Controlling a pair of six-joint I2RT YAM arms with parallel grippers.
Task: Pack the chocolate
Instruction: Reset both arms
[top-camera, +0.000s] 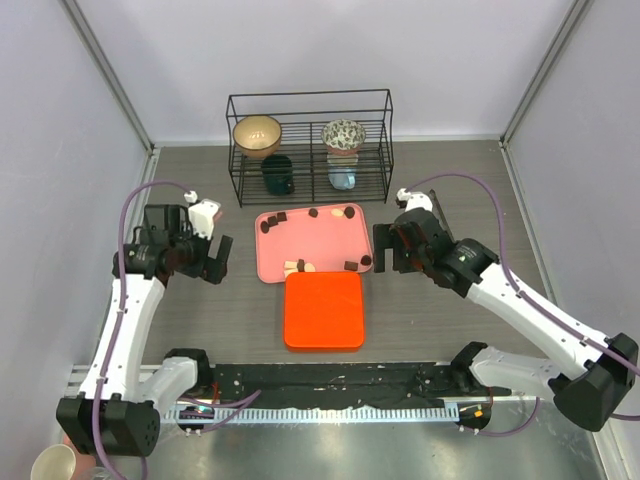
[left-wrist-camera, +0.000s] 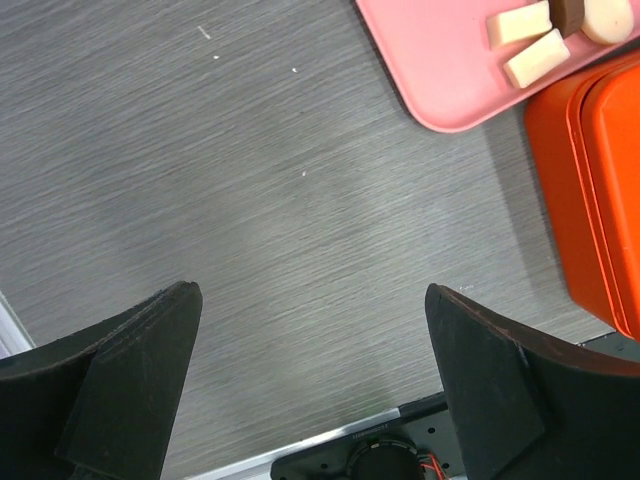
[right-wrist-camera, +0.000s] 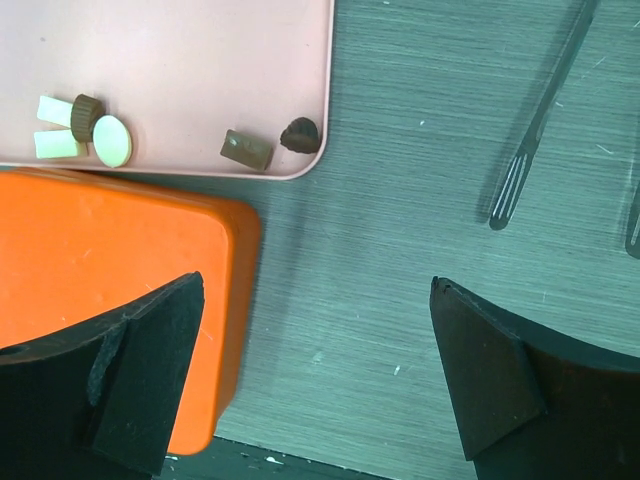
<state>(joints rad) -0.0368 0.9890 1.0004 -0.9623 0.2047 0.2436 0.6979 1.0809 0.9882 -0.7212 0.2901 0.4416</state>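
Orange box (top-camera: 323, 310) shut; chocolate pieces (top-camera: 351, 212) lie loose on pink tray (top-camera: 320, 245), judged unpacked; both arms' jaws open, empty.

chocolate (top-camera: 352, 211): small loose pieces, dark brown, tan, cream-white
where: on pink tray (top-camera: 315, 242), scattered along its far and near edges

Robotics lab test cell, plain white panel walls (top-camera: 300, 50), grey laminate table (top-camera: 215, 315), black mounting rail (top-camera: 330, 385)
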